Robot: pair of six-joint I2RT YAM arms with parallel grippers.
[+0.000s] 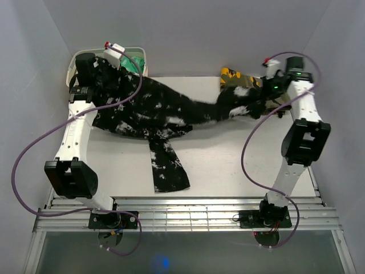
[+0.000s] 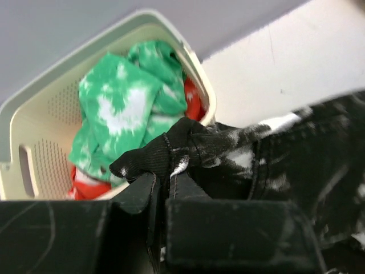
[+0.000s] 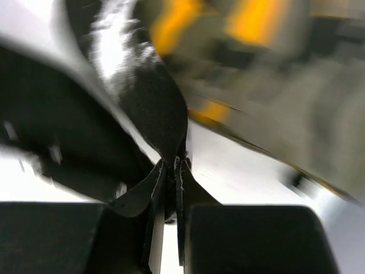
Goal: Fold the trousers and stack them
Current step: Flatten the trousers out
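Both grippers are clamped on the trousers (image 1: 165,111), whose long axis runs left to right across the table (image 1: 239,165). The left gripper (image 2: 165,178) pinches the end beside the basket (image 2: 188,51), the right gripper (image 3: 170,168) the end by the camouflage garment (image 1: 234,77); one leg trails nearward.

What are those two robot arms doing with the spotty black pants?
They are handling the trousers so they can be folded. The left fingers pinch one end beside the basket of clothes. The right fingers pinch the other end near the camouflage garment. The trousers are held stretched above the table, with one leg flopped toward the arms' bases. No fold is done yet.
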